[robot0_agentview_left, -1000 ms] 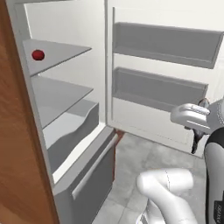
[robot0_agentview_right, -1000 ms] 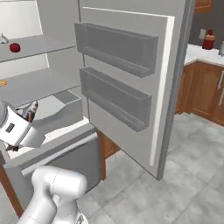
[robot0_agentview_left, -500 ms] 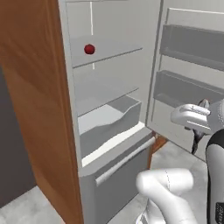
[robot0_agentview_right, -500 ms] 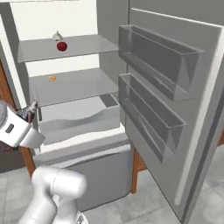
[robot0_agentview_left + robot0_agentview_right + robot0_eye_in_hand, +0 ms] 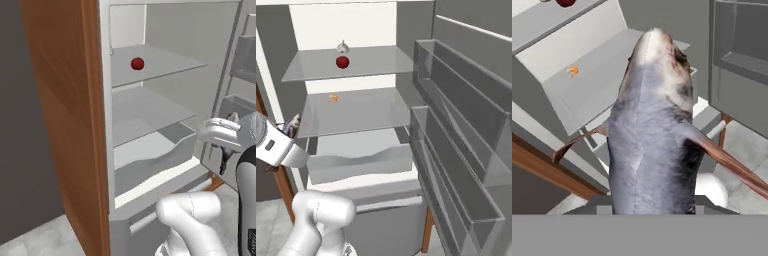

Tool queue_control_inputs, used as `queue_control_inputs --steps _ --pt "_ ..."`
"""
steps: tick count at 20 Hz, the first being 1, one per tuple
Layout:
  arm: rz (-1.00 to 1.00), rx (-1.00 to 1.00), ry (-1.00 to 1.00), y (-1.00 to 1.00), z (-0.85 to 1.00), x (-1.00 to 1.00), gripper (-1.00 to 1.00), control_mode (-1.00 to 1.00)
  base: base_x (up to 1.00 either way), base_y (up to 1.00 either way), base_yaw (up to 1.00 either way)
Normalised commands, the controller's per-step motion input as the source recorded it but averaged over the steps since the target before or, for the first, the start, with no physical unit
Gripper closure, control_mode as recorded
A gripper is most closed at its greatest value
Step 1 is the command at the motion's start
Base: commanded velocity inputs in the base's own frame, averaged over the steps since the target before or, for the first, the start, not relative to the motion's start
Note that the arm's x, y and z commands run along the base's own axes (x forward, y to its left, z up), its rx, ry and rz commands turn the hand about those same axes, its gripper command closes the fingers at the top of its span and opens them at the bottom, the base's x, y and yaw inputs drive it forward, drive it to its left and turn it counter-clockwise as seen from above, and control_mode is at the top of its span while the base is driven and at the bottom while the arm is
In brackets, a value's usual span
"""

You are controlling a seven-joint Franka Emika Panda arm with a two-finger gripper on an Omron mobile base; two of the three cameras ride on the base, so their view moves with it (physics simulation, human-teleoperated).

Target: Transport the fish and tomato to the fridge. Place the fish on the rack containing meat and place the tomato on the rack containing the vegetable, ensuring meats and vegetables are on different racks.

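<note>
Since base turned: fridge (image 5: 406, 30) frontal

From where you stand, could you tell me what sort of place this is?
Most likely a kitchen, right at an open fridge: grey shelves hold a tomato and a shrimp, and the door bins stand open.

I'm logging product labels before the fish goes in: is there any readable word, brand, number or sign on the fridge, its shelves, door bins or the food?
None: no text, label, brand, number or sign can be read in these pictures.
The fridge, its shelves and door bins are plain grey.
The tomato, garlic bulb, shrimp and fish carry no markings.
</note>
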Motion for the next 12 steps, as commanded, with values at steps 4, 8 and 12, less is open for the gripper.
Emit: queue_control_inputs --steps 4,8,12 --pt "0.00 0.00 0.00 0.00 0.00 0.00 1.00 1.00 0.94 0.00 0.34" --pt "0.00 0.00 0.00 0.00 0.00 0.00 1.00 1.00 0.82 0.00 0.33" --pt "0.00 0.00 0.00 0.00 0.00 0.00 1.00 1.00 0.81 0.00 0.25"
